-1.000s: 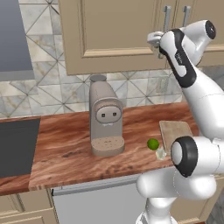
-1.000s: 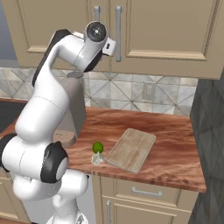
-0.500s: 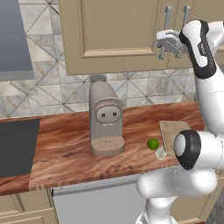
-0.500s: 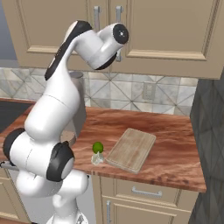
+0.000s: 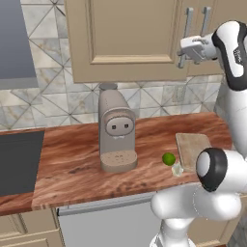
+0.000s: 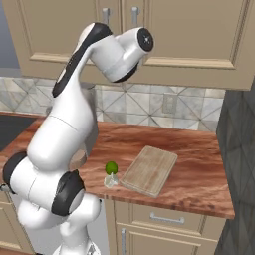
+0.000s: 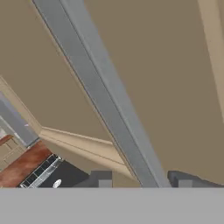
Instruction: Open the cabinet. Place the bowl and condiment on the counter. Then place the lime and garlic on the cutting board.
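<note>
The white arm swings rightward and up across the left base view, carrying its two-finger gripper (image 5: 185,48) to the long grey bar handle (image 5: 187,34) of the beige panelled wall cabinet (image 5: 125,38). The handle now runs between the dark finger tips (image 7: 101,178) in the hand view.

Beige cabinet (image 5: 130,38), grey handles (image 5: 187,29); reddish-brown wood-grain counter (image 5: 72,159); green lime (image 5: 168,158); tan cutting board (image 6: 149,170).
</note>
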Motion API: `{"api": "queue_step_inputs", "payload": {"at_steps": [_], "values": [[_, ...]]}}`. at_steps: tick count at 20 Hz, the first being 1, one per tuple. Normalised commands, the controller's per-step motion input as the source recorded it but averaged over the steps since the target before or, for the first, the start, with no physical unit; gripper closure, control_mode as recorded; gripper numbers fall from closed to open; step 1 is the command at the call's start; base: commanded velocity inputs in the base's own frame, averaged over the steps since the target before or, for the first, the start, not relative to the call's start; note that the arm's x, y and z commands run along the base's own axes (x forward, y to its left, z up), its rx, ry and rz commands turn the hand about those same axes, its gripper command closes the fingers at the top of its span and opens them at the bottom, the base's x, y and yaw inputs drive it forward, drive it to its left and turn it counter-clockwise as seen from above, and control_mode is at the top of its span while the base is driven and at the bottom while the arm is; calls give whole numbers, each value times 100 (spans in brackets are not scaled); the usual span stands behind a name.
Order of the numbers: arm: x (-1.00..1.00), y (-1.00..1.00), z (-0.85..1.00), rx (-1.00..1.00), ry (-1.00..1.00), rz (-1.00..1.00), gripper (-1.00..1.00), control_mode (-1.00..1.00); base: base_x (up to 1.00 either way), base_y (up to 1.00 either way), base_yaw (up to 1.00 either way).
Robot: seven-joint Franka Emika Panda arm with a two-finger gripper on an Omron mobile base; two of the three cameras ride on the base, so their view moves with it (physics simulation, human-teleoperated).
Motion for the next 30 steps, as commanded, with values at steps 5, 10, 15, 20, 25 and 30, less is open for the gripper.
{"api": "queue_step_inputs", "payload": {"at_steps": [5,10,15,20,25,30], "values": [[-90,100,-31,0,-6,0,100,-100,0,0,0],[-84,100,-28,-1,-7,0,100,-100,0,0,0],[-66,100,-24,0,-5,0,100,-100,0,0,0],[-51,100,-13,0,0,0,100,-100,0,0,0],[-46,100,-3,-1,0,0,100,-100,0,0,0],[-50,100,-4,-3,0,0,100,-100,0,0,0]]}}
